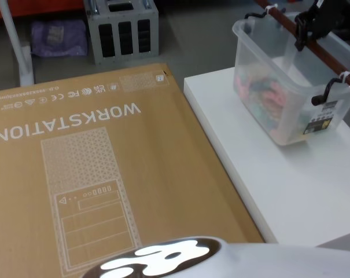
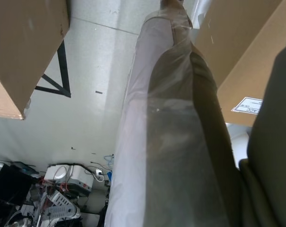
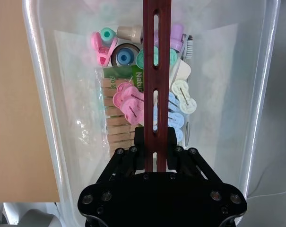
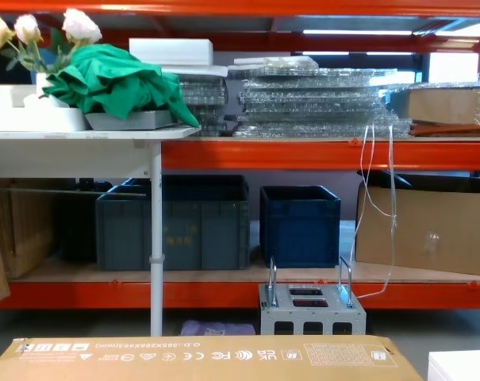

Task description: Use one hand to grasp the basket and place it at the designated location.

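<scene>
Right claw (image 3: 156, 142) clamps the basket (image 1: 279, 116) handle (image 3: 157, 71) mid-bar at 12 o'clock; lift level, avoiding tilt.

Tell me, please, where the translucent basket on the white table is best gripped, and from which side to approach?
Grip the reddish-brown bar handle near its middle, coming down from above. It spans the basket over its open top, zip-tied at both ends, so a central hold should likely hang level. The right gripper is already closed on it there.

basket (image 1: 279, 98) | translucent, upright on white table (image 1: 261, 174) (clothespins inside)
</scene>
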Available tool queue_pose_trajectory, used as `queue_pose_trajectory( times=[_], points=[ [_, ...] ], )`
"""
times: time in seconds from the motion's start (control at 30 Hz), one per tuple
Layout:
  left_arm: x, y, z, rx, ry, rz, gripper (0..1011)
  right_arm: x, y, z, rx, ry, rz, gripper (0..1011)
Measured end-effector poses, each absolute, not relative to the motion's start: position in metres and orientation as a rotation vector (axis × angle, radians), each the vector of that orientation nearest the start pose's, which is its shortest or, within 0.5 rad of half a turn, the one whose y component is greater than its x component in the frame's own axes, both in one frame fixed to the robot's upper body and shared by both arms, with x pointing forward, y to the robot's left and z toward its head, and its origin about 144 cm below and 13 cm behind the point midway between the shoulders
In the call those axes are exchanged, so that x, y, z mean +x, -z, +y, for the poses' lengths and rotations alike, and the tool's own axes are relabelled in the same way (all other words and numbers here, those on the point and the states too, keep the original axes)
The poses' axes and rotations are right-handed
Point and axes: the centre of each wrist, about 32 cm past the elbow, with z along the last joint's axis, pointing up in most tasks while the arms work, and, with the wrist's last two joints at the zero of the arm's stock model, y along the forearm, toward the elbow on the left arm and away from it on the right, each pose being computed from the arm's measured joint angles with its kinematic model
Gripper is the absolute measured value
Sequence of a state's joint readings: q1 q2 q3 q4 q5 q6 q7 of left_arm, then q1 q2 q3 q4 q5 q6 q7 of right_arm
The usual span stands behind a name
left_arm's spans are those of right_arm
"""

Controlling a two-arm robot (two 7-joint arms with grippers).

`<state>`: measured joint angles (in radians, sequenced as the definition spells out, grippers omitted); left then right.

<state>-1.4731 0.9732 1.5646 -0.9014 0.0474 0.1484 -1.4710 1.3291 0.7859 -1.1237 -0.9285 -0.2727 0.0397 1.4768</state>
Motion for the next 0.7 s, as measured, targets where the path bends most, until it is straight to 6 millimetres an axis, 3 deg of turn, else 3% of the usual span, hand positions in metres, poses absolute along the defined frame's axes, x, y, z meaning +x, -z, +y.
queue_pose_trajectory(
  times=[0.7],
  points=[
    [0.617,-1.396,0.495,1.629,-0.177,0.163,0,0.653,-1.413,-0.411,-1.539,0.130,-0.147,234]
  ],
)
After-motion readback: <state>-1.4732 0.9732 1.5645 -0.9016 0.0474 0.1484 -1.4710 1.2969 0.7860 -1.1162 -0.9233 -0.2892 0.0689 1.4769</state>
